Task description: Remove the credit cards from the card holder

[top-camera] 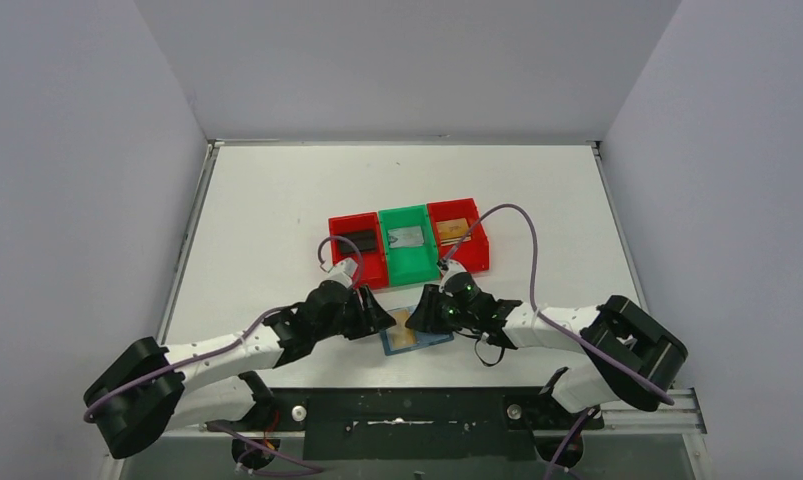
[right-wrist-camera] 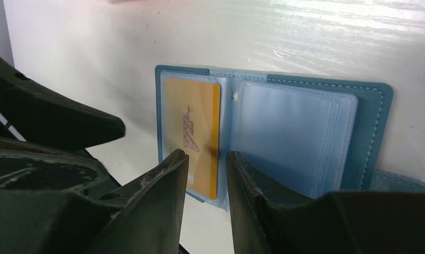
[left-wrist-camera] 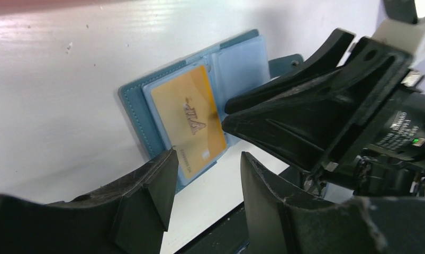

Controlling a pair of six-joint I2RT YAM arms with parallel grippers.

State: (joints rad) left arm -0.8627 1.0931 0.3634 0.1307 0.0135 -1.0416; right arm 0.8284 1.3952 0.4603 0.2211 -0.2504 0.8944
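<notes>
The teal card holder (top-camera: 429,340) lies open near the table's front edge, between both grippers. In the left wrist view it (left-wrist-camera: 132,103) shows a gold card (left-wrist-camera: 191,121) in its clear left pocket. The right wrist view shows the same holder (right-wrist-camera: 370,121) and gold card (right-wrist-camera: 191,129); the right-hand pockets look empty. My left gripper (left-wrist-camera: 207,159) is open and empty, just off the holder's near corner. My right gripper (right-wrist-camera: 207,156) is open, its jaws low over the gold card's lower edge, gripping nothing. In the top view, left gripper (top-camera: 384,321) and right gripper (top-camera: 424,317) almost meet.
A red bin (top-camera: 349,222) holds a black card (top-camera: 359,241), a green bin (top-camera: 407,270) holds a silver-grey card (top-camera: 407,237), and another red bin (top-camera: 477,250) holds a gold-brown card (top-camera: 454,229). They stand just behind the grippers. The table's front edge is close below the holder.
</notes>
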